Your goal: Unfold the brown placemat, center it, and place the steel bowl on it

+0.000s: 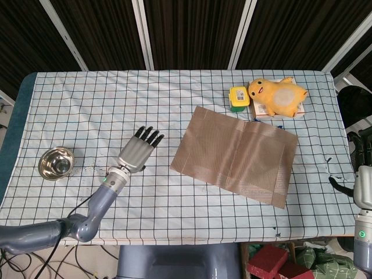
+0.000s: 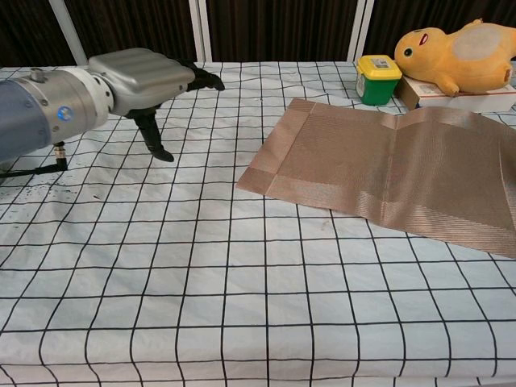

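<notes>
text: none legible | box (image 1: pixel 278 113) under toy: print perhaps too small

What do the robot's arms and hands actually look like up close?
The left robot hand has a silver-grey metal back and black fingers. Its wrist is a silver cylinder with a small blue light, joined to a blue-grey arm trailing a thin black cable. The right robot hand looks similar, with a green light.
</notes>
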Controlling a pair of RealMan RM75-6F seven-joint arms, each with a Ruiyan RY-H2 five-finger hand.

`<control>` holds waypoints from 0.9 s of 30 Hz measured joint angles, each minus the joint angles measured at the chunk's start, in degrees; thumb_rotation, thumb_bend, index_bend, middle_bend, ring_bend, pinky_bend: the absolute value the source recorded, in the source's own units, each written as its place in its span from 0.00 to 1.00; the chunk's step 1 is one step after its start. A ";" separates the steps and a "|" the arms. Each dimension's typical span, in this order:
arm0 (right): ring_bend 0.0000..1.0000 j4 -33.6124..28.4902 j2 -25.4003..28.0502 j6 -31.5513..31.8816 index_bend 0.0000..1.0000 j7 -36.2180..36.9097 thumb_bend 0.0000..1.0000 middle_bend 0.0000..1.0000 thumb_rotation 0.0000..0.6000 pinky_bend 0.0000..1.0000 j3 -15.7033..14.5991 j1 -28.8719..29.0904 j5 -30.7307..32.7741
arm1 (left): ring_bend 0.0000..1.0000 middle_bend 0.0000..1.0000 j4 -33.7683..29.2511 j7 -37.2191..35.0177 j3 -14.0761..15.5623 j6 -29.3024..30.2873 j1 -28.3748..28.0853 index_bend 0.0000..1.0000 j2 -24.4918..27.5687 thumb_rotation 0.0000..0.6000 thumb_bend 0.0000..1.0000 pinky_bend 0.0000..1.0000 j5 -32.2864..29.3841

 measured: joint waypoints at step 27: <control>0.00 -0.35 0.12 -2.01 0.00 3.34 0.02 0.00 1.00 0.17 1.13 -0.45 0.04 | 0.03 0.09 18.23 6.53 2.49 -1.16 -12.49 0.10 -16.65 1.00 0.00 0.11 -6.78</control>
